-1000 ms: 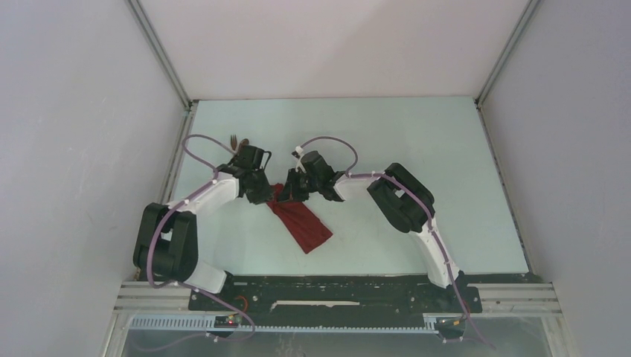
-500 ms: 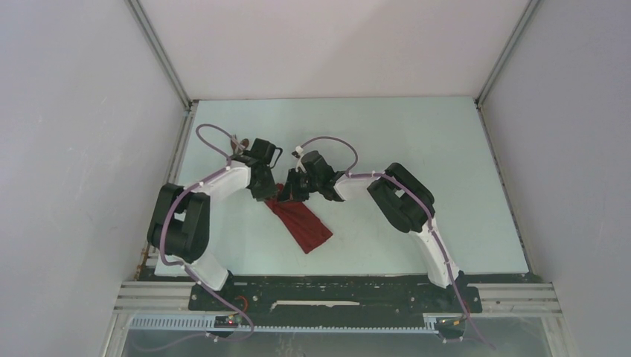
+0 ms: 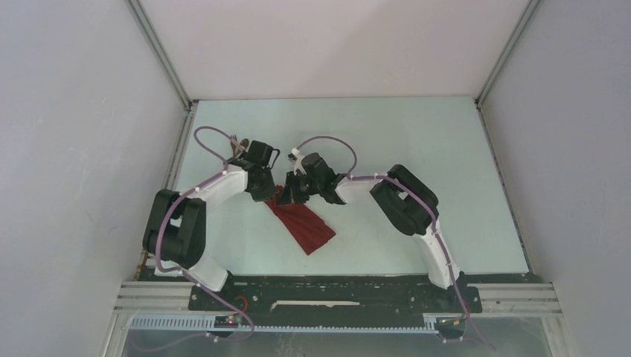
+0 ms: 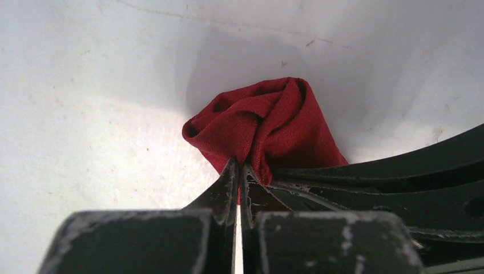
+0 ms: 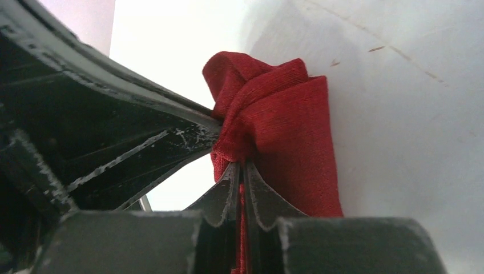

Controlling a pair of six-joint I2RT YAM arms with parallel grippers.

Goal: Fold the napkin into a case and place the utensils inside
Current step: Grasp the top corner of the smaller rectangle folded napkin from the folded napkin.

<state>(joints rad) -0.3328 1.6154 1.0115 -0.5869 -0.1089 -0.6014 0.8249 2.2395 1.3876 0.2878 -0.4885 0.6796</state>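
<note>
table (image 3: 417, 134): pale mint, matte, faint scuffs | far wall (image 3: 335, 44): plain white | left wall (image 3: 74, 149), right wall (image 3: 573, 149): plain grey-white panels | posts (image 3: 160, 56): aluminium, both far corners | rail (image 3: 513, 297): aluminium, near edge | light: even, soft shadows

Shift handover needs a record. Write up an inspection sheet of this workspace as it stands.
Surface: pale table, faint scuff marks in the wrist views.
Job's things: napkin folded into a strip, lying diagonally, its far end bunched up. Utensils not made out.
Clutter: nothing seen.
Grippers: left gripper shut on the napkin's bunched end; right gripper shut on the same end, right beside it.
Cables: purple cables loop above both wrists and run along the arms, off the napkin.
Surroundings: white walls on three sides, metal frame at the corners, black base rail at the near edge.
</note>
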